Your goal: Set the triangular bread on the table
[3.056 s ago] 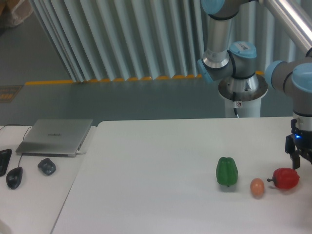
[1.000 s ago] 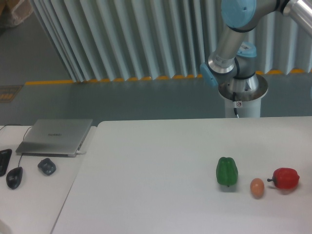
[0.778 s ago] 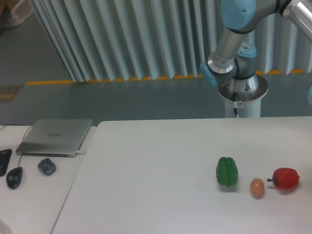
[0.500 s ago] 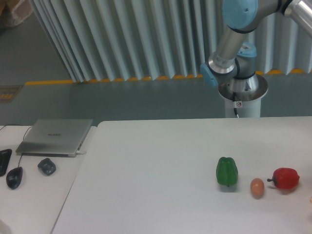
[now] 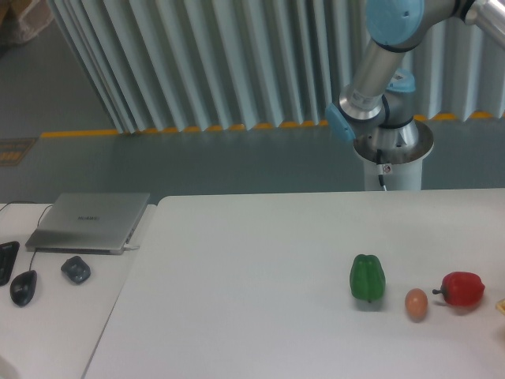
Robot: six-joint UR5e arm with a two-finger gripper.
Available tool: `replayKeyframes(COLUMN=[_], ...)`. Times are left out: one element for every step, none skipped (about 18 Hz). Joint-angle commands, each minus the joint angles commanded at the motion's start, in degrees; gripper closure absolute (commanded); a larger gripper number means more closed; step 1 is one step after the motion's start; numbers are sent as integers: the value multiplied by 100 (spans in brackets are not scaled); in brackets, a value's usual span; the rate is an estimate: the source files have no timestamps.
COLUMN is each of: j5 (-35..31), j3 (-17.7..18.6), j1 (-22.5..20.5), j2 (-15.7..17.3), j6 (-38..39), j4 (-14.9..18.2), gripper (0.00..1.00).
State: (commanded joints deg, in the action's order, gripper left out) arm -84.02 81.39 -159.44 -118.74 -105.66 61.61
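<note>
Three foods on table (image 5: 260,260), laptop (image 5: 88,220) logo unreadable

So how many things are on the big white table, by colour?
Green: 1, the green pepper
Red: 1, the red pepper
Orange-pink: 1, the egg
Total: 3. A pale sliver at the right edge is too cut off to name.

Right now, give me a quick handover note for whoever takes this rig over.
Hand: out of frame; only the arm shows, top right, so its state is unknown.
Bread: a pale sliver at the right edge may be it; too little shows to tell.
Table: green pepper, small orange egg, red pepper in a row at right.
Done: nothing confirmed.
Left: see the bread resting on the table, hand clear.
</note>
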Motion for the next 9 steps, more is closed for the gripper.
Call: replayKeyframes(j5=[0, -17, -26, -26, -35, -44, -44, -44, -44], j3=[-9, -9, -9, -18, -9, -9, -18, -27, -53], j1=[9, 18, 18, 9, 18, 9, 9, 9, 9], j2=[0, -9, -9, -9, -9, -9, -9, 0, -9], j6=[124, 168, 169, 169, 169, 169, 178, 213, 274], j4=[18, 18, 18, 18, 18, 18, 27, 53, 97], gripper=[51, 54, 57, 58, 60, 62, 65, 65, 68])
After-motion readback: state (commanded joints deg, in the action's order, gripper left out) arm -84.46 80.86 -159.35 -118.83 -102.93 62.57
